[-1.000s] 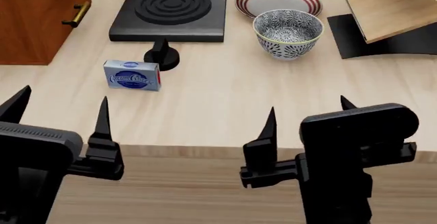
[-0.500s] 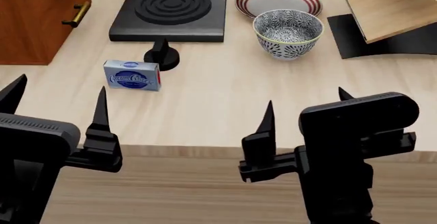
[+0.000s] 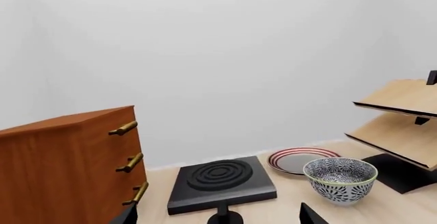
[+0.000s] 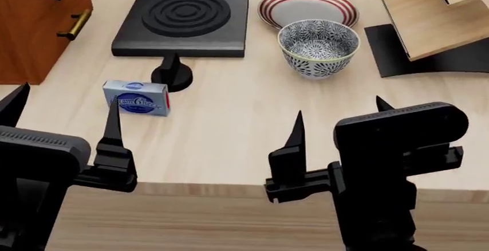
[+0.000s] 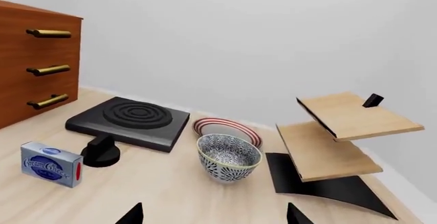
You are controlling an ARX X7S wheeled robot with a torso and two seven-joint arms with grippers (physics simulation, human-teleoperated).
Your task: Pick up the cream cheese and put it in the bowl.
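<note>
Fingers (image 4: pixel 113 126) of both grippers spread wide, empty; left should straddle cream cheese (image 4: pixel 137 98) just ahead, then carry to bowl (image 4: pixel 319 40).

Pale blue-grey cream cheese box (image 4: pixel 137 98): 1
Blue-patterned ceramic bowl (image 4: pixel 319 40): 1
Red-striped white plate (image 4: pixel 307 7): 1
Black square burner slab w/ rings (image 4: pixel 183 16): 1
Black knob (image 4: pixel 171 74): 1
Wood drawer cabinet (image 4: pixel 34 22): 1, w/ 3 brass handles
Black grippers: 2 (L (image 4: pixel 63 110), R (image 4: pixel 336 119))

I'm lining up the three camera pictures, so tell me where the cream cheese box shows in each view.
Head view: the cream cheese lies left of centre, beside the black knob.
Right wrist view: it stands at the left edge, next to that knob.
Left wrist view: not in it.
Shared landmark: the patterned bowl.
</note>
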